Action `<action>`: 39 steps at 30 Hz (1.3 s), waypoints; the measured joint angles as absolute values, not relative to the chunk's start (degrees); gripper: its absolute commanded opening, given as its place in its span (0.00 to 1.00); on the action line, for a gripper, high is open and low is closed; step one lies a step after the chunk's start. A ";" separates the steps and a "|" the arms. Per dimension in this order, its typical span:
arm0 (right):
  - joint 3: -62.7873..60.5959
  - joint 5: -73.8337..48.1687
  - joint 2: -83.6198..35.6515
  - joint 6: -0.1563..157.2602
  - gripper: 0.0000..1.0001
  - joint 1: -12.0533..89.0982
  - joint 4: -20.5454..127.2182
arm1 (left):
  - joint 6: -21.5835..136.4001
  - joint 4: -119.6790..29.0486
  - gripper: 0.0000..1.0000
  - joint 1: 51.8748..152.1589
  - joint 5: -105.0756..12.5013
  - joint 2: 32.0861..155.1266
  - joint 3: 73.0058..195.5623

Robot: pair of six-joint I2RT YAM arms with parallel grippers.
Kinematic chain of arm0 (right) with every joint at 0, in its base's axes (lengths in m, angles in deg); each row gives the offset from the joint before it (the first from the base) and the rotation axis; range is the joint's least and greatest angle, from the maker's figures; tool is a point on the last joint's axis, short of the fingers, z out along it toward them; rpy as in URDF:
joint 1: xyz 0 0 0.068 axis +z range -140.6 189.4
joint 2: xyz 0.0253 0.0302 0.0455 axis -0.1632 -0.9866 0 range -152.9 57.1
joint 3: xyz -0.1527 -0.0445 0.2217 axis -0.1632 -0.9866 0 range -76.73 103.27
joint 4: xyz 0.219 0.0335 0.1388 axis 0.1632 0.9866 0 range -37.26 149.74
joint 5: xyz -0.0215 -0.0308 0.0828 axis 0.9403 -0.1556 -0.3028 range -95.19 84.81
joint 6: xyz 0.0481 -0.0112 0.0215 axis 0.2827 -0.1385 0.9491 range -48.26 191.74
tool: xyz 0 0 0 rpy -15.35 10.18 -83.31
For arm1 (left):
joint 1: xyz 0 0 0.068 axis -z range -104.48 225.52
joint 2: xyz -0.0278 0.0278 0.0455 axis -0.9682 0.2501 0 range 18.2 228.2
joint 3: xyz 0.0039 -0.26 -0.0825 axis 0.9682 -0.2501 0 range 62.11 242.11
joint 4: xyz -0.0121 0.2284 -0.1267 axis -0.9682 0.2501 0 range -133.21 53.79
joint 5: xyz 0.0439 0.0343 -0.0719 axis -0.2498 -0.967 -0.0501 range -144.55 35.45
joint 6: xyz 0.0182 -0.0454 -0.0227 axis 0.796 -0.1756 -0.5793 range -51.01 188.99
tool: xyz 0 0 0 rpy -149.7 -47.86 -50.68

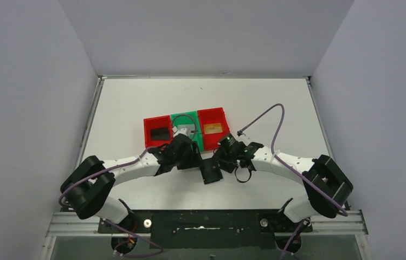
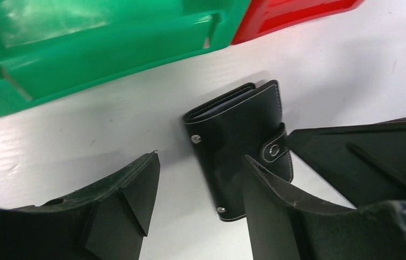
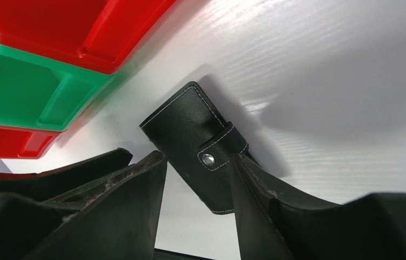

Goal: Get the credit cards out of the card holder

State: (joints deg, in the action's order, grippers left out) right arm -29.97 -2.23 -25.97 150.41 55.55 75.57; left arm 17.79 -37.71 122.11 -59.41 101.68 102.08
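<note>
The card holder (image 1: 211, 171) is a small black folding wallet, closed by a strap with a metal snap, lying flat on the white table in front of the bins. My left gripper (image 1: 195, 163) is open just left of it. In the left wrist view the holder (image 2: 232, 146) lies ahead of the open gripper (image 2: 200, 160), partly behind the right finger. My right gripper (image 1: 223, 161) is open just right of it. In the right wrist view the holder (image 3: 187, 130) sits between the spread fingers of the gripper (image 3: 199, 157). No card shows outside the holder's edge.
Three bins stand in a row just behind the holder: a red bin (image 1: 158, 131) with a dark flat item, a green bin (image 1: 185, 129), and a red bin (image 1: 213, 125) with a yellowish card. White walls enclose the table. A purple cable loops above the right arm.
</note>
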 measured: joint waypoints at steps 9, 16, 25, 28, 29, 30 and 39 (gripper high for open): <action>-27.67 -4.42 -32.00 155.26 0.47 55.44 77.47 | 21.29 -38.24 0.54 122.48 -55.76 107.56 105.62; -27.41 -6.99 -34.17 156.95 0.37 54.08 77.34 | 21.94 -36.21 0.42 124.40 -57.49 111.15 108.77; -26.21 -7.78 -35.22 156.42 0.01 53.71 78.61 | 19.45 -38.92 0.31 125.12 -59.74 111.13 107.11; -25.53 -7.72 -35.37 155.22 0.00 53.64 79.44 | 19.01 -39.55 0.28 125.52 -60.57 110.95 106.71; -25.44 -7.74 -35.41 154.76 0.00 53.62 79.57 | 18.92 -39.53 0.27 125.69 -60.96 110.95 106.71; -25.36 -7.78 -35.43 154.35 0.00 53.56 79.61 | 18.73 -39.48 0.26 125.82 -61.31 110.95 106.74; -29.81 -9.03 -31.81 150.59 0.09 51.85 75.16 | 16.26 -41.58 0.24 127.02 -63.48 110.71 105.29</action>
State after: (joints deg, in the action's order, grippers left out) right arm -29.81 -9.03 -31.81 150.59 51.85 75.16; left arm 16.26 -41.58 127.02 -63.48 110.71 105.29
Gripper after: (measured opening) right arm 0.055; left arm 0.366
